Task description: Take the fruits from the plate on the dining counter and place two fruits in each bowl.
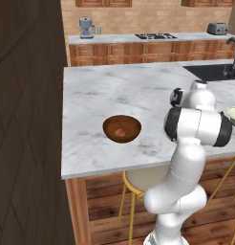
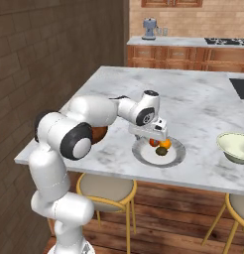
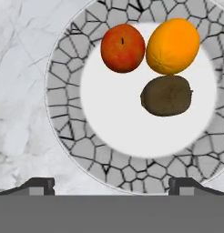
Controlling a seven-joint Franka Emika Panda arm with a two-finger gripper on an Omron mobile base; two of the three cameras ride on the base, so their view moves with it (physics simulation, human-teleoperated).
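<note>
Seen from the hand, the pincer (image 3: 111, 184) hangs spread and empty above the plate (image 3: 63, 91) on the table (image 3: 18, 54), and the reddish fruit (image 3: 123, 48), orange fruit (image 3: 173, 45) and dark green fruit (image 3: 167, 95) lie ahead of its tips, toward the right tip.

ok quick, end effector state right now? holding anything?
End effector: open and empty, fingertips spread wide, above the plate that holds three fruits.
</note>
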